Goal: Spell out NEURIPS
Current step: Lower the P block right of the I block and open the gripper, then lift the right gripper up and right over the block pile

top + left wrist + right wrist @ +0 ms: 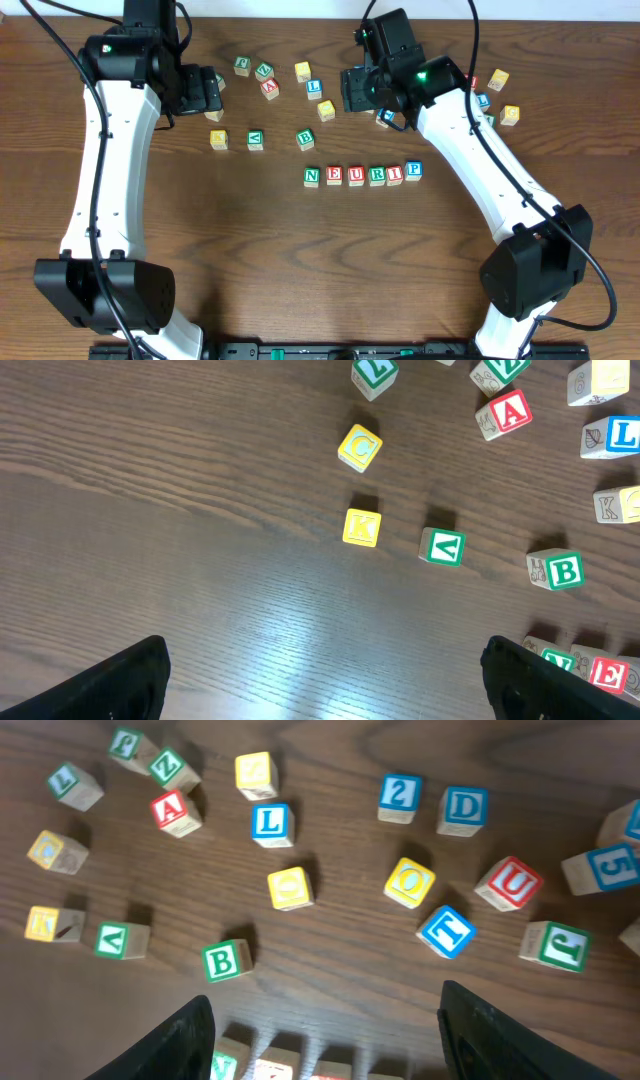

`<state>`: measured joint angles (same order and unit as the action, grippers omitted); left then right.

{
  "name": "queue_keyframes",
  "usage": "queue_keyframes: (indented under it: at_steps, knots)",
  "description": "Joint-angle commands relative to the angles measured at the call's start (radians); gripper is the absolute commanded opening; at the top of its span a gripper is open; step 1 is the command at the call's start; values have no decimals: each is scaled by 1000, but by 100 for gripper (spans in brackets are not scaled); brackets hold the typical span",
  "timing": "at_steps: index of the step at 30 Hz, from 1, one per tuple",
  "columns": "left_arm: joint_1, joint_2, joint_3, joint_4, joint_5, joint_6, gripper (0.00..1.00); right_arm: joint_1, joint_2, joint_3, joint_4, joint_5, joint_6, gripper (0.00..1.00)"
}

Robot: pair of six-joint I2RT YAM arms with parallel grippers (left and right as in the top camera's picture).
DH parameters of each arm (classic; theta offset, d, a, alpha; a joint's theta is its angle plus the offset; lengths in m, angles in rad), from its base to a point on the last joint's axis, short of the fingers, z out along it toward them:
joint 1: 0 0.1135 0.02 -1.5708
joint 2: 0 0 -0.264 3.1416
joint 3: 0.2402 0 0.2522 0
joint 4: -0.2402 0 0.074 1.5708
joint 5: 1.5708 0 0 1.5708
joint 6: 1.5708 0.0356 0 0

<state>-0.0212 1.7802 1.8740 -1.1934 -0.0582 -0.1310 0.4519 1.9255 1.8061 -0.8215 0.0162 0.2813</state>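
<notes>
1. You have the row of cubes [360, 175] reading N, E, U, R, I, P, with small gaps between the cubes. The P cube [413, 172] closes it on the right arm's side. The spot just beside the P cube, on the side away from the I, is bare wood. As I judge it, only the S is missing.
2. A yellow cube [326, 109] lies beyond the P cube toward the far edge and across toward the N end, near a green B cube [305, 139]. Its letter is too blurred to read, and other yellow-faced cubes lie about. Confirm the S before you commit.
3. Your right gripper [358, 88] hovers over the loose cubes, farther from you than the P cube and near that yellow cube. Its fingers are parted with nothing between them. In the right wrist view the yellow cube sits ahead of the jaws, nearly centred between the two fingers.
4. Your left gripper [203, 90] is spread wide and empty. It is well past the N end of the row from the P cube, so it is the farther arm.
5. A cube has no long axis, so what matters is meeting its flat sides squarely. This one looks slightly turned against the finger line, so you will likely need a small wrist turn. The right arm suits the pick, since the free spot beside the P cube is on its own side.
</notes>
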Motion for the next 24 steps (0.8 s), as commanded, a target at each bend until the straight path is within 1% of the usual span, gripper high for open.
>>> queue_keyframes:
  at_steps: [1, 24]
  knots:
    - [4, 12, -6, -2, -2, -5, 98, -3, 24, 17, -6, 45, 30, 67]
    - [4, 12, -6, -2, -2, -5, 98, -43, 24, 17, -89, 45, 36, 69]
